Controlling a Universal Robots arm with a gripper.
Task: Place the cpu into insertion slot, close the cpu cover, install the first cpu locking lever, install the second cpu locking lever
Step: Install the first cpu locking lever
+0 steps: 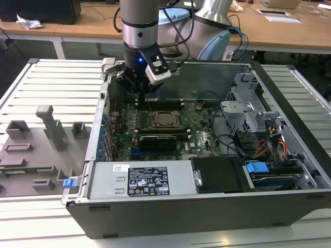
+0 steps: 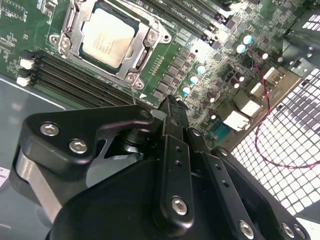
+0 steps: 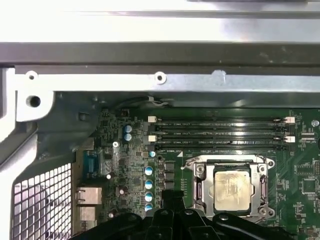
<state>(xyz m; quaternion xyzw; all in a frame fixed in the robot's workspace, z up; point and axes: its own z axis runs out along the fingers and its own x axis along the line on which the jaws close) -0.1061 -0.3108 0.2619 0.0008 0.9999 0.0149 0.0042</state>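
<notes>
In the exterior view, the open case [image 1: 170, 217] stands nearest, with a grey power supply [image 1: 139, 181] along its front wall and a bundle of cables [image 1: 274, 147] toward the exterior view's right. Behind these lies the green board [image 1: 155, 129], and on it the slot [image 1: 166, 119] with the cpu [image 1: 166, 119] seated inside. In both wrist views the silvery cpu [image 2: 107, 37] [image 3: 231, 189] rests flat in the slot [image 2: 65, 35] [image 3: 197, 187], and the cover [image 2: 142, 45] [image 3: 227, 162] lies shut around it as a metal frame. The memory slots [image 3: 220, 132] run beside the socket. The gripper [image 1: 138, 89] hangs over the board just behind the slot, empty; its fingers [image 2: 172, 112] appear drawn close together in the second wrist view. Farther back stand wooden desks [image 1: 77, 26].
</notes>
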